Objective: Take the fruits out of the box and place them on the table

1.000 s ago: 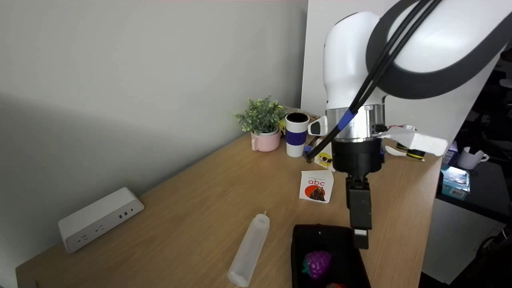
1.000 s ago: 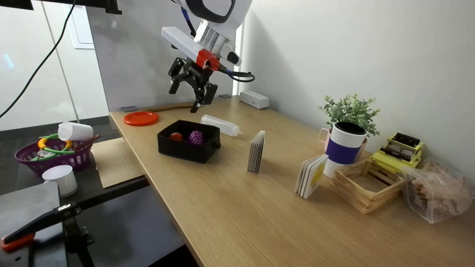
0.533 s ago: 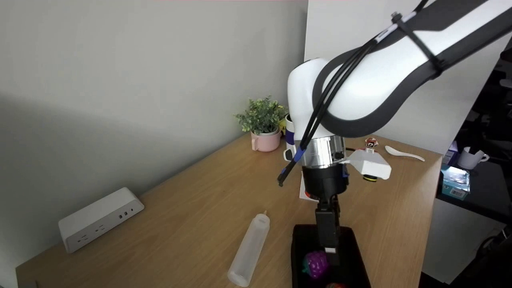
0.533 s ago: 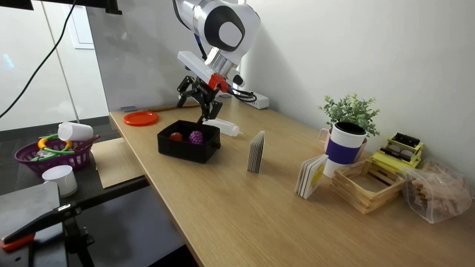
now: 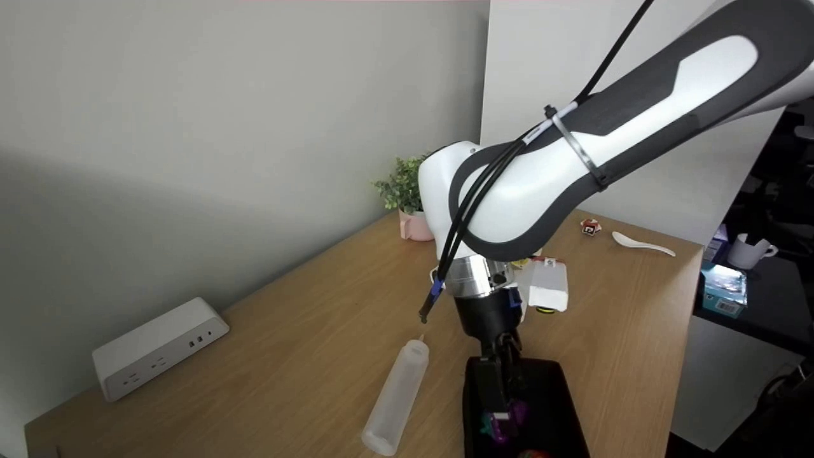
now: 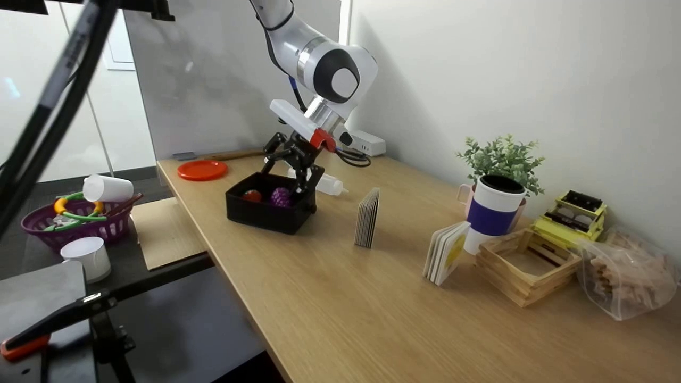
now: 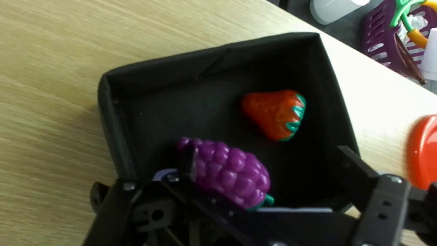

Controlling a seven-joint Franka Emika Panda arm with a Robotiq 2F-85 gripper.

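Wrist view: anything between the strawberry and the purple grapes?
Nothing but bare floor of the black box: the wrist view shows a dark strip separating the strawberry from the purple grapes, so the two don't touch.

Arm point(image 5: 553, 184) bent | hand point(image 6: 283, 181) pointing down, tilted | fingers point(image 7: 358, 165) spread wide

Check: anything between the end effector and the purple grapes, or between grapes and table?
No object visible between end effector and purple grapes, but one finger overlaps the wall of the black box in the wrist view; clearance unclear. Between grapes and table: the box's floor.
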